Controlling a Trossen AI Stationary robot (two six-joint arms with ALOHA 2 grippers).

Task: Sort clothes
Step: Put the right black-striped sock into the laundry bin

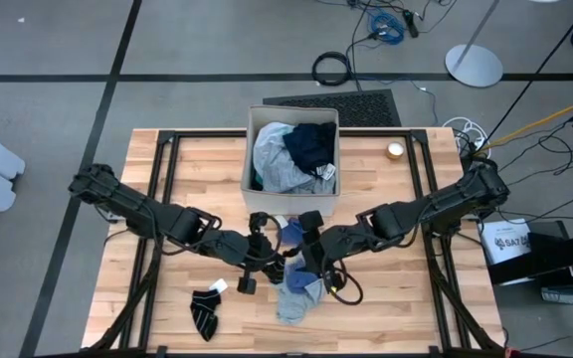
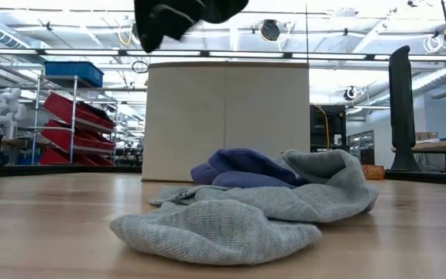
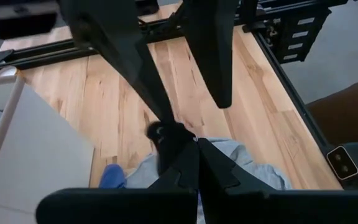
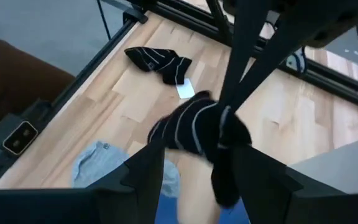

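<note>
Surface: wooden butcher-block top [image 1: 187, 159] on a black frame, grey floor with cables around it, shelving and a workshop room visible behind in the low view.
Box: beige fabric box [image 1: 250, 149] at the far middle of the surface, already loaded with a grey top [image 1: 279, 164] and a navy piece [image 1: 311, 142].
Left tool: the left tool [image 1: 267, 261] is raised well above mid-surface, just in front of the box, fingers pinched together on a black striped sock [image 4: 194, 127]; the right wrist view shows that sock lifted clear of the wood.
Right tool: the right tool [image 1: 311, 249] sits right beside the left one, almost touching; whether its fingers are open or closed, I cannot tell.
Second sock: another black white-striped sock [image 1: 205, 310] lies flat near the front left of the surface, well apart from both tools, with a small white tag next to it.
Loose pile: a grey knit garment [image 2: 238, 213] lies crumpled under and just in front of the tools, with a blue-purple piece [image 2: 242, 167] resting on its back edge, toward the box.
Extra: small round roll [image 1: 395, 150] near the far right edge.
</note>
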